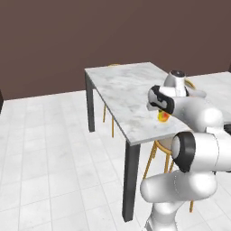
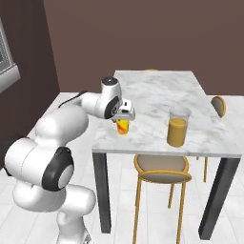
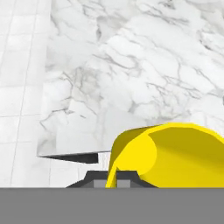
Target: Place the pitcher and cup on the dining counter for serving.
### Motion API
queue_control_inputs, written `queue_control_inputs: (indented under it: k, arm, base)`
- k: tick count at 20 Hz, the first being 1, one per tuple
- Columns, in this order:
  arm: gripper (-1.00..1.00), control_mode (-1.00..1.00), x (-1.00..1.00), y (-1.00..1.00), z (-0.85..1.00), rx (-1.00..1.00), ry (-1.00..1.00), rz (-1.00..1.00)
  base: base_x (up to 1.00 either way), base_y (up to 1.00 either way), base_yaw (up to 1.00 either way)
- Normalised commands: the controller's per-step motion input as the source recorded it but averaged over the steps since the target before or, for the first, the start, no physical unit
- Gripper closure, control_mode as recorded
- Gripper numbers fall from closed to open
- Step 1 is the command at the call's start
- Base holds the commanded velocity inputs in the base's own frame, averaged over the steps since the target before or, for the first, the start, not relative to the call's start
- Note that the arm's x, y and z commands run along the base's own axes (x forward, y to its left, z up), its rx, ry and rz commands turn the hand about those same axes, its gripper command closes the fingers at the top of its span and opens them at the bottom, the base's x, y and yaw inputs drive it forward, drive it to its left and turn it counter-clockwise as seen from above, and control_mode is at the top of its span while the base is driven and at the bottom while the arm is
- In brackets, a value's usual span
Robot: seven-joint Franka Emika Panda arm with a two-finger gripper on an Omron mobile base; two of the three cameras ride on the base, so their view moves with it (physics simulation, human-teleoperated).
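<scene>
The small yellow-orange cup [image 2: 122, 127] is near the front left corner of the dining counter [image 2: 157, 90], a white marble top on dark legs. My gripper [image 2: 123, 118] comes down on the cup from above and is shut on it. Whether its base touches the marble I cannot tell. The pitcher [image 2: 177, 127], a clear cylinder with orange liquid, stands on the same counter to the cup's right, close to the front edge. In the left base view the cup [image 1: 163, 116] peeks out under my gripper [image 1: 162, 112] by the counter [image 1: 122, 85] edge. The hand view shows the cup [image 3: 175, 151] large above the marble [image 3: 131, 65].
A round-seated chair with golden legs [image 2: 162, 172] is tucked under the counter's front edge, and another chair [image 2: 218, 105] stands at its right side. A dark brown wall [image 2: 143, 33] runs behind. White tiled floor [image 1: 45, 149] lies open to the counter's left.
</scene>
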Motion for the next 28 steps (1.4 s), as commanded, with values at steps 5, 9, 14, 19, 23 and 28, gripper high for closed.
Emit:
queue_control_inputs:
  k: [5, 9, 14, 19, 23, 28]
  arm:
    - [1.00, -1.00, 0.87, -0.13, -0.13, 0.00, 0.03, -0.10]
    - [1.00, -1.00, 0.61, -0.11, -0.21, 0.00, 0.03, -0.06]
    - [1.00, -1.00, 0.18, -0.26, -0.47, 0.00, 0.12, 0.00]
    - [1.00, -1.00, 0.22, -0.26, -0.45, 0.00, 0.09, 0.00]
    - [1.00, -1.00, 0.25, -0.17, -0.50, 0.00, 0.05, 0.00]
    - [1.00, -1.00, 0.28, -0.12, -0.46, 0.00, 0.01, 0.00]
  base:
    - [0.00, 0.00, 0.00]
    - [0.00, 0.00, 0.00]
    - [0.00, 0.00, 0.00]
    - [0.00, 0.00, 0.00]
    - [0.00, 0.00, 0.00]
    - [0.00, 0.00, 0.00]
